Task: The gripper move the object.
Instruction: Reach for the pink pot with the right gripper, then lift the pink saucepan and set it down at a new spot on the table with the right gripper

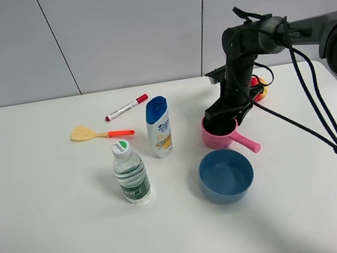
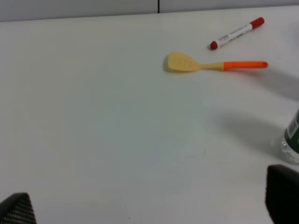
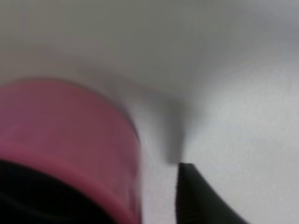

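The pink toy saucepan (image 1: 212,137) stands on the white table (image 1: 57,234) right of centre, its handle (image 1: 249,143) pointing to the front right. My right gripper (image 1: 221,117) reaches down onto its rim from above. In the right wrist view the pink wall (image 3: 65,130) is blurred, and one dark finger (image 3: 201,200) stands outside it with a strip of table between; the gripper (image 3: 121,200) looks open across the rim. My left gripper (image 2: 150,200) is open and empty over bare table; it is out of the exterior view.
A blue bowl (image 1: 226,175) sits just in front of the saucepan. A shampoo bottle (image 1: 159,126), a water bottle (image 1: 130,174), a yellow spatula (image 1: 99,133) and a red marker (image 1: 126,107) lie to the left. A red and yellow item (image 1: 258,86) sits behind the right arm.
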`<action>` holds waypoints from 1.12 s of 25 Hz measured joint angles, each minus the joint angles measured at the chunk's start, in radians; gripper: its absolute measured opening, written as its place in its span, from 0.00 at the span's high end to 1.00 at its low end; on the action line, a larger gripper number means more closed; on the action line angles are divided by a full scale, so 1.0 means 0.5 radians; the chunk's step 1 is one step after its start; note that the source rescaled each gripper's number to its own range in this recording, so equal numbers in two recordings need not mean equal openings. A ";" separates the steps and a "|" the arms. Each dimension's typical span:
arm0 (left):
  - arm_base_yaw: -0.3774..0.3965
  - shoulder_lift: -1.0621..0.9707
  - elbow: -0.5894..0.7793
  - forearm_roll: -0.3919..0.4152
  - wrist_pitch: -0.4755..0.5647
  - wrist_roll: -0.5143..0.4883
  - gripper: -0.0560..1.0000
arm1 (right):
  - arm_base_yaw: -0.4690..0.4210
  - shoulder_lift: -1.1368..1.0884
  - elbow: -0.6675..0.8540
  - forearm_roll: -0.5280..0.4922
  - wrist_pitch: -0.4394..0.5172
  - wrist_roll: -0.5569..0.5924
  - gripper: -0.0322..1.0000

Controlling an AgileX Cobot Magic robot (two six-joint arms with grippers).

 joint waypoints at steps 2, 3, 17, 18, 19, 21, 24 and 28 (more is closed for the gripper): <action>0.000 0.000 0.000 0.000 0.000 0.000 0.00 | 0.000 0.000 0.000 0.000 0.000 0.000 0.89; 0.000 0.000 0.000 0.000 0.000 0.000 0.00 | 0.000 0.000 0.000 0.000 0.000 0.000 0.93; 0.000 0.000 0.000 0.000 0.000 0.000 0.00 | 0.000 -0.027 0.000 0.165 -0.004 -0.006 0.97; 0.000 0.000 0.000 0.000 0.000 0.000 0.00 | 0.000 -0.037 0.000 0.172 -0.004 -0.008 0.97; 0.000 0.000 0.000 0.000 0.000 0.000 0.00 | 0.000 -0.055 0.000 0.178 -0.004 -0.008 0.97; 0.000 0.000 0.000 0.000 0.000 0.000 0.00 | 0.000 -0.091 0.000 0.181 -0.004 -0.013 0.97; 0.000 0.000 0.000 0.000 0.000 0.000 0.00 | 0.000 -0.174 0.001 0.182 0.004 -0.013 0.97; 0.000 0.000 0.000 0.000 0.000 0.000 0.00 | 0.000 -0.332 0.001 0.180 0.049 -0.014 0.97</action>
